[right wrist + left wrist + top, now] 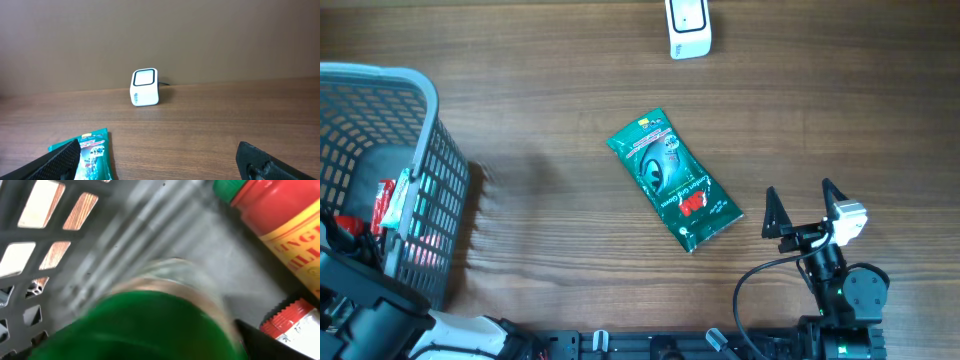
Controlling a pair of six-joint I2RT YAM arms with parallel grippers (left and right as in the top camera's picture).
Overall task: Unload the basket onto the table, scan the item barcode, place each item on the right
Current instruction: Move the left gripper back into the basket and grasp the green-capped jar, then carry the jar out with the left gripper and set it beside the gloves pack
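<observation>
Pouch (672, 180) on table (540, 60), red bottle (280, 215) in basket (445, 190)

Green glove pkt (672, 180) flat mid-table (560, 120), long axis 11-to-5 o'clock; white scanner (688, 28) upright at pkt's 12, well apart.

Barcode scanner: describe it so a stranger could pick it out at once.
On the wooden table, look past the green packet toward the far edge. The barcode scanner stands there alone: a small white box with a dark-rimmed window.
</observation>
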